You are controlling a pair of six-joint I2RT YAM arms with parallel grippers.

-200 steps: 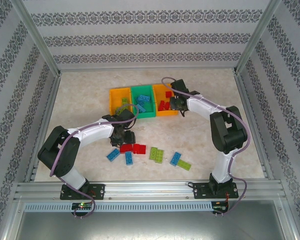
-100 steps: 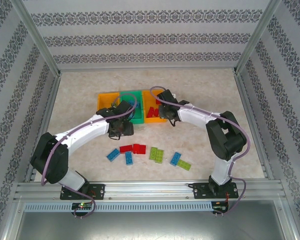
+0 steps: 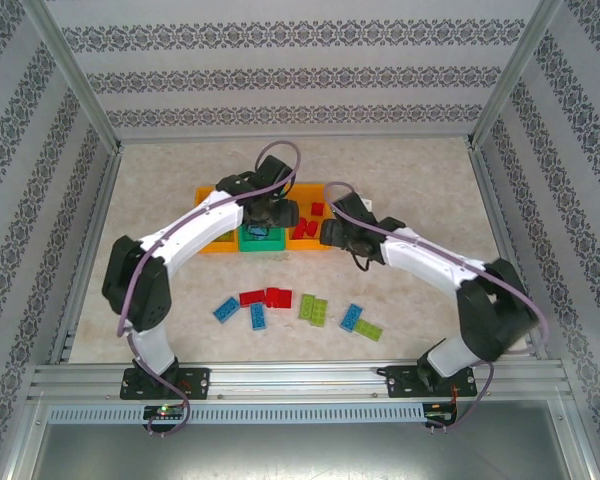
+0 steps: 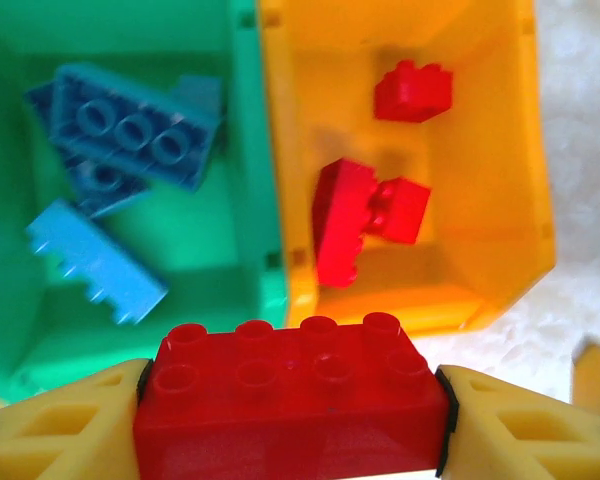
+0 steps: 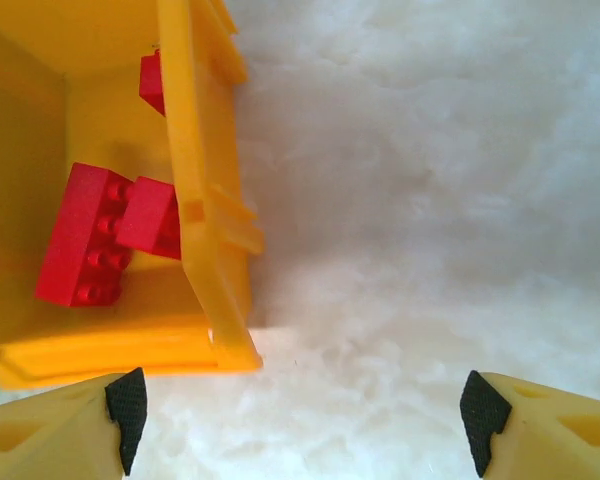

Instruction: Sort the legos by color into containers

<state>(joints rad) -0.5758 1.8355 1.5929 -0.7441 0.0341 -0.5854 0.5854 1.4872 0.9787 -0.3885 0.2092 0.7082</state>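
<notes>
The left jaws are about half open, clamped on the short ends of a red eight-stud plastic brick (image 4: 292, 395). They're holding it over the near wall where the green plastic bin (image 4: 250, 150) meets the right-hand orange plastic bin (image 4: 500, 200). These bricks look light, rigid and glossy, so I'd guess a pinch on flat opposite faces is the way to go, since studs or corners would probably let one twist out. Nothing fragile here, so a short drop into a bin should be fine. Red bricks (image 4: 365, 215) already sit in the orange one and blue bricks (image 4: 130, 130) in the green. The right jaws are spread wide with nothing in them, just beside that orange bin's outer wall over bare marbled surface (image 5: 430, 200). Mind the bin rims. There's plenty of open room around the loose mixed-colour bricks (image 3: 300, 308) nearer the arm bases.
</notes>
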